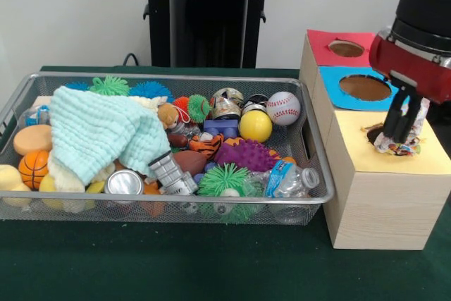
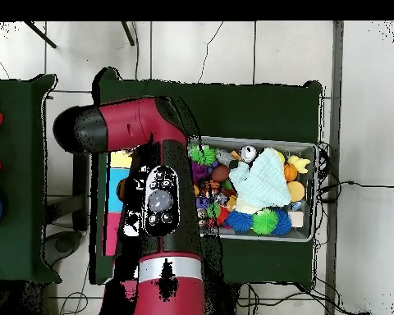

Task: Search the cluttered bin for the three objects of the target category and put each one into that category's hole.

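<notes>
The silver wire-mesh bin point(image 1: 318, 147) lies on the green table, full of toys; it also shows in the overhead view point(image 2: 309, 148). Three wooden boxes stand to its right, with red point(image 1: 323, 52), blue point(image 1: 337, 94) and yellow point(image 1: 423, 158) tops, each with a hole. My gripper point(image 1: 399, 126) hangs over the yellow box's hole, shut on a crumpled white object with coloured print point(image 1: 394, 146) whose lower part rests at the hole's mouth. In the overhead view the arm hides the gripper.
In the bin lie a mint cloth point(image 1: 99, 132), a baseball point(image 1: 283, 108), a yellow ball point(image 1: 255, 125), a small basketball point(image 1: 33, 168), a tin can point(image 1: 124, 182), spiky green balls point(image 1: 223, 180) and a plastic bottle point(image 1: 290, 178). The black pedestal point(image 1: 208, 22) stands behind.
</notes>
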You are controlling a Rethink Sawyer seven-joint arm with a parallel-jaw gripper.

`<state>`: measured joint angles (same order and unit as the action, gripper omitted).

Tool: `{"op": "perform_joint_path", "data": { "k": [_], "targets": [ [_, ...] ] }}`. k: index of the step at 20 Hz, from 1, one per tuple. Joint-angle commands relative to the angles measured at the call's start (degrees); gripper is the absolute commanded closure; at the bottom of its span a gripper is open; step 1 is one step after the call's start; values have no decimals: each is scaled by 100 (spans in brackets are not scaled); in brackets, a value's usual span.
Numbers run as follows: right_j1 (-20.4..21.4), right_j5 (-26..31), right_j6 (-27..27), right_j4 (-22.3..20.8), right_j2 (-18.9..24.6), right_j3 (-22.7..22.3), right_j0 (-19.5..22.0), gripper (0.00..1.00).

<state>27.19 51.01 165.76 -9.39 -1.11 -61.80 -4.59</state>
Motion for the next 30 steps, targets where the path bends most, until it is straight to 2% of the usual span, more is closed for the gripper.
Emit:
{"op": "perform_joint_path", "data": {
  "k": [1, 7, 12, 20, 26, 30],
  "targets": [
    [-593, 551, 398, 178, 206, 714, -43, 100],
    [-640, 628, 358, 239, 128, 806, -75, 100],
    [-588, 434, 516, 282, 27, 555, -223, 100],
    [-434, 343, 382, 360, 25, 262, -225, 100],
    [-425, 331, 407, 382, -5, 220, -226, 100],
    [-231, 105, 375, 425, 9, -230, -193, 100]
  ]
}}
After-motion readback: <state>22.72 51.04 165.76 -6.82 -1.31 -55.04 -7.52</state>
